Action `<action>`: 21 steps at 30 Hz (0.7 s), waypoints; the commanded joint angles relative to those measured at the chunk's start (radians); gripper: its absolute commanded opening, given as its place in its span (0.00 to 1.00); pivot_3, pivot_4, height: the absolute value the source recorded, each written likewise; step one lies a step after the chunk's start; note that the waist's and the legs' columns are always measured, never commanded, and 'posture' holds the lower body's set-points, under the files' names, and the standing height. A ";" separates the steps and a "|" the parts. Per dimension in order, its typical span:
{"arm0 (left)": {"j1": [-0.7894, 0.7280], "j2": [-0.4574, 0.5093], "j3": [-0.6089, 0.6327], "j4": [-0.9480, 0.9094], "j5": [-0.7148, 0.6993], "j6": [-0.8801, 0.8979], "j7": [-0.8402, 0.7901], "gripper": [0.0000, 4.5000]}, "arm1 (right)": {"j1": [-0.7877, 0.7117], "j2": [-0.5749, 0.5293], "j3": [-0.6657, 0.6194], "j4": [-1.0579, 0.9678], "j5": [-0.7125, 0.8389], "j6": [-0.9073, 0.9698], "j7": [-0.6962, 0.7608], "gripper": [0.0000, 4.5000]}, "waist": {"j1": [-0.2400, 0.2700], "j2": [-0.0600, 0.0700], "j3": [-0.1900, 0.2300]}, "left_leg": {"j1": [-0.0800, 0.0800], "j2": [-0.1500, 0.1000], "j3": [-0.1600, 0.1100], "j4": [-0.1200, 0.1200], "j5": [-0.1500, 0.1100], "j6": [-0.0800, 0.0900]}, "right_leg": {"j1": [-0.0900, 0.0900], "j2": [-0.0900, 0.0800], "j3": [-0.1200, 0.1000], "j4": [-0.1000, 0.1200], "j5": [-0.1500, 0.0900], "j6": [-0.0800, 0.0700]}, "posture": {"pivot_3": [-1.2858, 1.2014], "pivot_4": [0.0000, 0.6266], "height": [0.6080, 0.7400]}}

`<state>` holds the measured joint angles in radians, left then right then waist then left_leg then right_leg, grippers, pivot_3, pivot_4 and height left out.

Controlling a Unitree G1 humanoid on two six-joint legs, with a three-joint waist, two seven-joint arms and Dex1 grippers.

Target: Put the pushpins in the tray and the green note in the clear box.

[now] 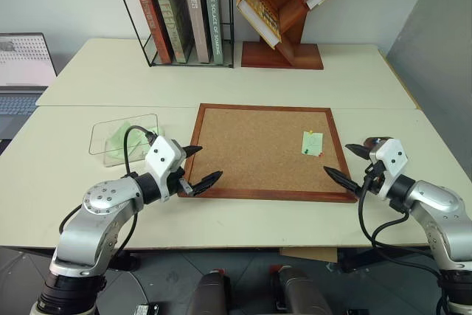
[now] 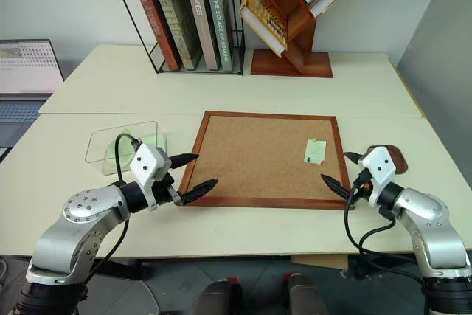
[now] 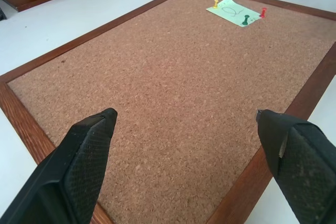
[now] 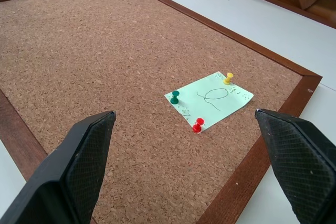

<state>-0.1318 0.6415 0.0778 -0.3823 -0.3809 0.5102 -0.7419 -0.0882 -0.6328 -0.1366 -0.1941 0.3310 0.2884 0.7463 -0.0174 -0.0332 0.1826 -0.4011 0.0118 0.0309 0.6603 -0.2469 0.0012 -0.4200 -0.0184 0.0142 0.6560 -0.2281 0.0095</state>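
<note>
Green note (image 4: 209, 99) sits pinned on the corkboard (image 1: 251, 149) at your two o'clock, three pushpins (image 4: 198, 125) in it. Nothing's moved yet: you've the tray (image 2: 394, 158) and clear box (image 1: 103, 138) to fill. Left gripper (image 1: 198, 167) and right gripper (image 1: 349, 164) hang wide open, empty.

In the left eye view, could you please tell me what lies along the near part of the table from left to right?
Transparent rectangular plastic box → left gripper → wood-framed corkboard → pale green paper note → right gripper → dark reddish-brown oval tray.
</note>
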 commanded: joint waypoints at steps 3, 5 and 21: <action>-0.041 -0.003 -0.008 -0.004 -0.031 0.004 -0.028 0.92 | 0.018 0.003 -0.019 -0.039 0.000 -0.028 -0.010 1.00 | 0.000 0.000 0.000 | 0.000 0.000 0.000 0.000 0.000 0.000 | 0.000 0.000 0.000 0.000 0.000 0.000 | 0.52 0.24 1.00; -0.056 -0.012 -0.024 0.001 -0.031 0.003 -0.032 0.85 | 0.021 0.006 -0.016 -0.045 0.000 -0.027 -0.016 1.00 | 0.000 0.000 0.000 | 0.000 0.000 0.000 0.000 0.000 0.000 | 0.000 0.000 0.000 0.000 0.000 0.000 | 0.52 0.24 1.00; -0.287 -0.172 -0.270 0.267 0.107 -0.100 -0.053 0.22 | 0.020 0.029 0.006 -0.129 0.006 0.029 -0.065 1.00 | 0.001 0.000 0.000 | 0.000 0.000 0.000 0.000 0.000 0.000 | 0.000 0.001 0.000 0.000 0.003 0.006 | 0.52 0.24 1.00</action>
<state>-0.3815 0.4912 -0.1665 -0.1371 -0.2983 0.4498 -0.7876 -0.0596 -0.6083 -0.1314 -0.2780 0.3319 0.3150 0.6903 -0.0167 -0.0332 0.1826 -0.4012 0.0117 0.0310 0.6606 -0.2469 0.0012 -0.4199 -0.0170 0.0143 0.6565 -0.2248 0.0151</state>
